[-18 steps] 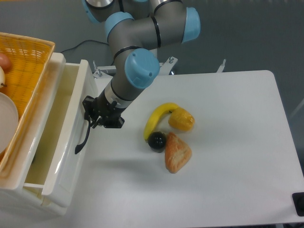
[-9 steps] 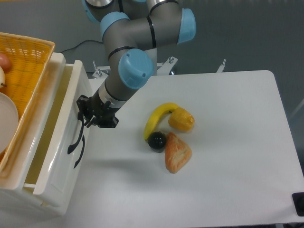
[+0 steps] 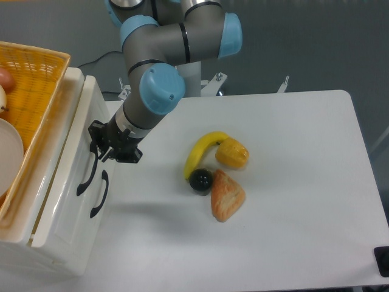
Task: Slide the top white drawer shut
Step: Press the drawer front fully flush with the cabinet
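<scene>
Gripper (image 3: 99,148) pressed against front panel of top white drawer (image 3: 76,155), beside its black handle (image 3: 87,173) | finger state: cannot tell | drawer almost flush with cabinet, under orange basket (image 3: 30,79)

Landmark: banana (image 3: 200,152), yellow, curved, lying on the white table (image 3: 292,201).
Orange fruit: an orange-yellow fruit (image 3: 232,154) touching the banana's upper end, on its right side.
Dark ball: a small black round fruit (image 3: 200,180) just below the banana's lower end.
Bread: a brown pastry (image 3: 227,195) below the banana, touching the dark ball.
Basket: an orange woven basket (image 3: 33,79) far left of the banana, with a white plate (image 3: 9,159) inside.
</scene>
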Motion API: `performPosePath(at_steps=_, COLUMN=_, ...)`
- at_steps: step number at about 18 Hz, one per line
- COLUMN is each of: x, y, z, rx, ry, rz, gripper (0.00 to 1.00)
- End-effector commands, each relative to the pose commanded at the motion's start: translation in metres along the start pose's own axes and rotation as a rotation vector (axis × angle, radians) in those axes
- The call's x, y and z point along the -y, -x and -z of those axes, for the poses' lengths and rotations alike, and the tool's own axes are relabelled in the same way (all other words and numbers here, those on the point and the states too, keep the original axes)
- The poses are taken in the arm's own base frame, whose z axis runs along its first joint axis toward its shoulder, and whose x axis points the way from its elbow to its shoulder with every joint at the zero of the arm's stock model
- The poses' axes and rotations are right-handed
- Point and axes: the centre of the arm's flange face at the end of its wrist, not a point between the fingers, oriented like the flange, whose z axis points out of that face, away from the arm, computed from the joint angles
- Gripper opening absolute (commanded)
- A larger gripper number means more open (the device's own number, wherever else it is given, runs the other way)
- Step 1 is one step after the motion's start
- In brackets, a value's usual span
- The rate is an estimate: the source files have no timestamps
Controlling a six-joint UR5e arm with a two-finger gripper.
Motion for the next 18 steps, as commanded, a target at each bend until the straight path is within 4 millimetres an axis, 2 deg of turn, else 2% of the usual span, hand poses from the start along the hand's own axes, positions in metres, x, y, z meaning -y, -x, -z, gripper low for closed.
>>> performPosePath(at_steps=8, x=0.002, y=-0.007, z=-0.004, rx=-0.008, ry=0.000, rz=-0.011, gripper=0.18)
performPosePath(at_steps=11, x=0.002, y=-0.002, z=-0.002, rx=-0.004, ry=-0.004, rz=-0.006, gripper=0.28)
performPosePath(at_steps=14, x=-0.002, y=0.010, z=0.006, rx=0.010, ry=-0.011, rz=0.009, gripper=0.38)
performPosePath(at_steps=17, x=-0.010, y=0.033, z=0.024, rx=0.030, ry=-0.036, rz=0.039, gripper=0.46)
performPosePath(at_steps=18, x=-0.014, y=0.045, z=0.035, rx=0.041, ry=-0.052, rz=0.058, gripper=0.48)
